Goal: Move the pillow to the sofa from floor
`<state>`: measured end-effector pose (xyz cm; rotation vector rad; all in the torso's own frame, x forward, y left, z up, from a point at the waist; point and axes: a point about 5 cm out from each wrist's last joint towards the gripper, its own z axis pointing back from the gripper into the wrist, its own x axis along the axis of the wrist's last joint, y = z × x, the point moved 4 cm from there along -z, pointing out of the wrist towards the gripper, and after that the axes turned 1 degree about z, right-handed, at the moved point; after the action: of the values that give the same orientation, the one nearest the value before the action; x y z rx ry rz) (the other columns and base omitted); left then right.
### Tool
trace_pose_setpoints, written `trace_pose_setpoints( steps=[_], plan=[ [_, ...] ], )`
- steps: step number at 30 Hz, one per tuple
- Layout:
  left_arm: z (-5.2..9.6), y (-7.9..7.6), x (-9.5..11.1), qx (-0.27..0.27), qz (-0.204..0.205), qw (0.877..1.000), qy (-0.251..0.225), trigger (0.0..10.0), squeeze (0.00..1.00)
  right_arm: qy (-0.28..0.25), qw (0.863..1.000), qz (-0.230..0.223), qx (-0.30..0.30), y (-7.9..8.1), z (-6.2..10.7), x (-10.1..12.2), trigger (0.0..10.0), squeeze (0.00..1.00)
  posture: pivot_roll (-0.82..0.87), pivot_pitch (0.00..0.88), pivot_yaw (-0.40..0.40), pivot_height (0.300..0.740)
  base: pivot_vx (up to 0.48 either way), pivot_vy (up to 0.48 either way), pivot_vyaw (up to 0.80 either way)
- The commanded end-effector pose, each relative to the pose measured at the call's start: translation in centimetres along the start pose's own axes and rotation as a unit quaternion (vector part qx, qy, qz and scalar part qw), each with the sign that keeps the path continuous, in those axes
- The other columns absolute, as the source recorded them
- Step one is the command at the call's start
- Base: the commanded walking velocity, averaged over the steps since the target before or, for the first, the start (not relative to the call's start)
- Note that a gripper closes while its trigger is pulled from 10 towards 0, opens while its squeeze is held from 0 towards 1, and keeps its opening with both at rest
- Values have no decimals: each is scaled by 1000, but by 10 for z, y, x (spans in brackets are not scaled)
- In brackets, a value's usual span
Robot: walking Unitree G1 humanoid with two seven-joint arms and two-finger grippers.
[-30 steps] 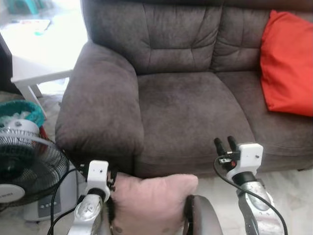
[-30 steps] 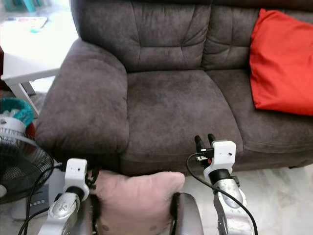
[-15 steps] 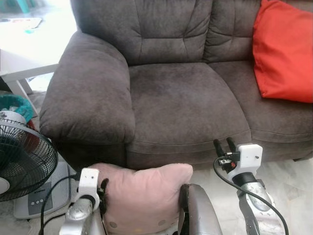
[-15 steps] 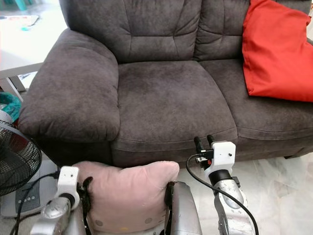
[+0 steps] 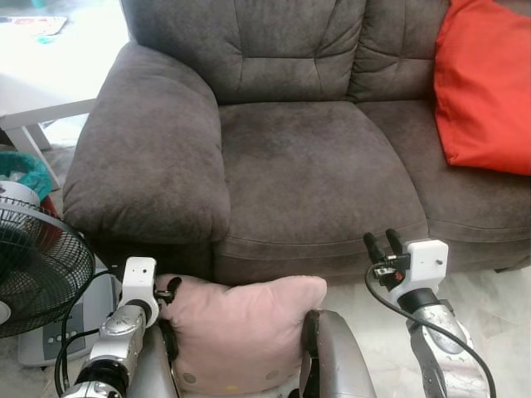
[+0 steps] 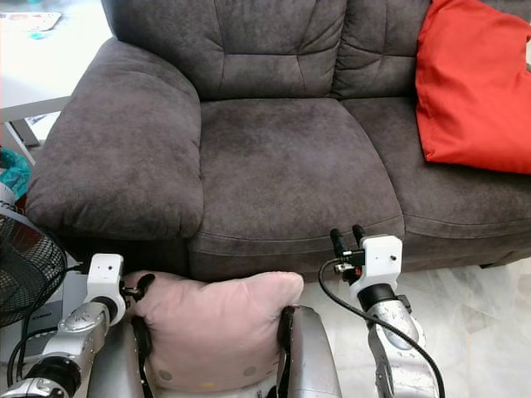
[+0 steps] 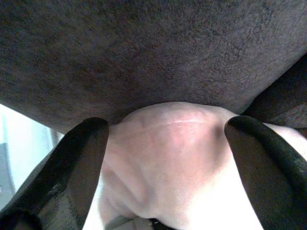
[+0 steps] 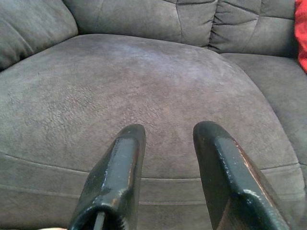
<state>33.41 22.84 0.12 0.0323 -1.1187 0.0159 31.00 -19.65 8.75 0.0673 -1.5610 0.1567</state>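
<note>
the pink pillow (image 5: 241, 332) is sitting low in front of the robot, raised against its body just ahead of the sofa (image 5: 315, 174) front edge, its long axis running across from the left tool toward the right; the seat cushion (image 6: 290, 166) it has to reach is lying above and forward of both tools, so the coming move, as i judge it, is turning on a lift up and over the sofa's front edge.

the left tool (image 5: 166, 292) is the nearer one; it is sitting right at the pillow's left upper corner, and in the left wrist view its two black fingers (image 7: 72, 163) are standing wide apart with the bunched pink corner lying between them, the dark sofa fabric just beyond; whether the pads are actually pressing the fabric i cannot tell, though the corner fills the gap from finger to finger.

the right tool (image 5: 382, 246) is hovering to the right of the pillow, apart from it, pointing up and forward at the seat; its fingers (image 8: 115, 177) are narrowly parted and holding nothing, with the bare grey cushion ahead of them.

an orange cushion (image 5: 485, 91) is leaning on the far right seat, well away from the right tool; a fan (image 5: 33, 265) is standing on the floor to the left of the left tool, near enough that a wide swing of that arm could be brushing it.
</note>
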Motion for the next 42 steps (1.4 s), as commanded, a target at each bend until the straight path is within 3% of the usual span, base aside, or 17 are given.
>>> trace_pose_setpoints(
  steps=[1, 4, 5, 14, 19, 26, 30, 41, 42],
  plan=[
    [0, 0, -3, -3, 9, 1000, 5, 10000, 1000, -7, 1000, 4, -3, -5, 1, 6, 10000, 0, -13, 91, -139, 466, 0, 0, 0],
    [-1, 1, -5, 1, 1, 1000, 12, 10000, 1000, -6, 1000, 4, -3, -6, 2, 7, 10000, 0, -26, 89, -144, 466, 0, 0, 0],
    [-1, 2, -5, 4, 0, 1000, 12, 10000, 0, -6, 1000, 4, -2, -7, 2, 7, 10000, 0, -27, 88, -145, 466, 0, 0, 0],
    [-2, 11, -3, 21, 8, 1000, 12, 10000, 0, -7, 1000, 14, 3, -12, 3, 12, 10000, 0, -46, 84, -163, 466, 0, 0, 0],
    [-3, 3, -4, -8, 37, 999, 15, 10000, 0, -6, 1000, 19, 6, -14, 3, 14, 10000, 0, -52, 83, -178, 466, 0, 0, 0],
    [-1, 3, -12, -13, -13, 999, 29, 10000, 0, -3, 1000, 23, 10, -15, 2, 16, 10000, 0, -53, 91, -188, 466, 0, 0, 0],
    [2, 11, -22, 10, -36, 998, 54, 10000, 0, -1, 1000, 25, 11, -16, 2, 17, 10000, 0, -63, 101, -195, 466, 0, 0, 0],
    [2, 7, -29, 18, -41, 997, 67, 10000, 0, 2, 1000, 29, 5, -22, 4, 18, 10000, 0, -72, 108, -198, 466, 0, 0, 0],
    [2, 5, -28, 19, -38, 997, 64, 3255, 0, 3, 1000, 29, 6, -21, 4, 17, 10000, 0, -72, 107, -200, 466, 0, 0, 0]
  ],
)
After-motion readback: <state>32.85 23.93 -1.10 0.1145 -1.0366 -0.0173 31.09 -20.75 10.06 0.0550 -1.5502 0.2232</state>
